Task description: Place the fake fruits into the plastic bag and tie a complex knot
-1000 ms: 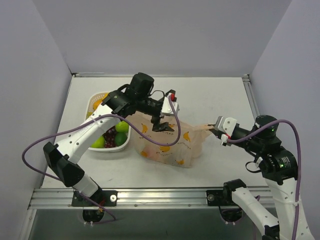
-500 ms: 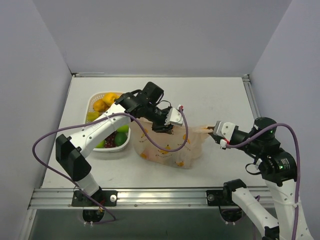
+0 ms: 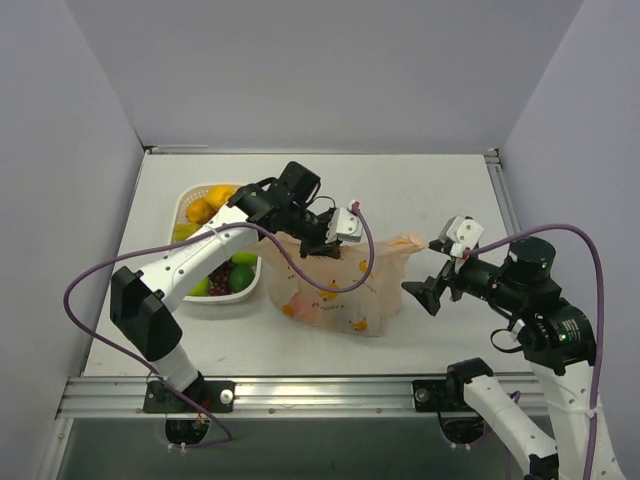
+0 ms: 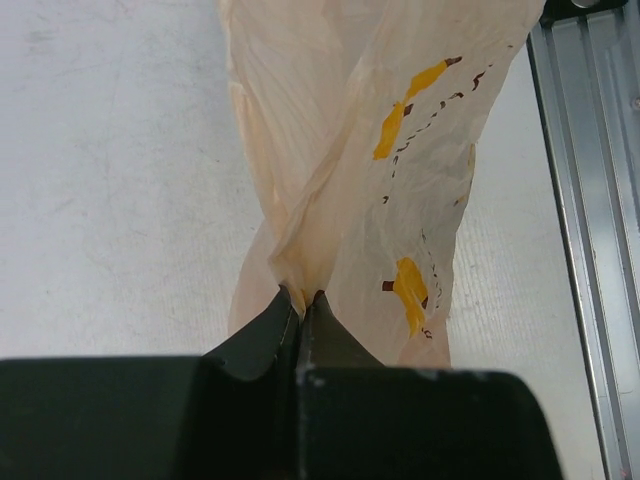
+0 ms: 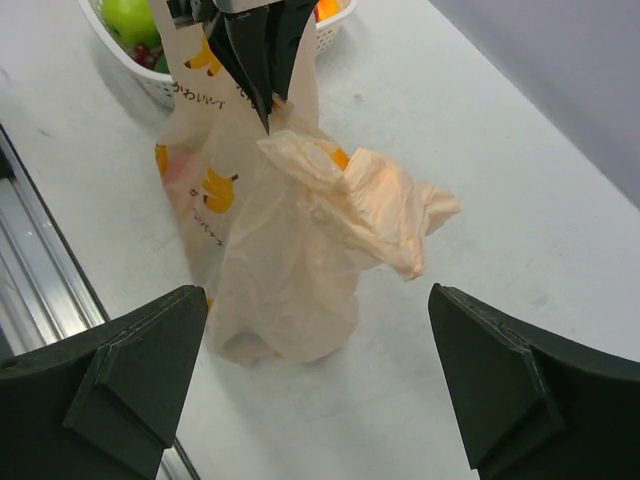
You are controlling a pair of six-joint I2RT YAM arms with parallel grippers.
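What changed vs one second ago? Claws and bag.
The left claw came down from above the plastic bag and shut on its top left edge. The right claw opened and let go of the right handle, which slumped. The basket and its fruits stayed put.

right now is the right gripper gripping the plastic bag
No, the right gripper stands wide open, apart from the plastic bag in front of it.

The left arm (image 3: 190,265) reaches forward and to the right, its gripper (image 3: 318,243) angled downward with jaws pinched together. The right arm (image 3: 530,290) bends leftward, its gripper (image 3: 438,268) spread wide.
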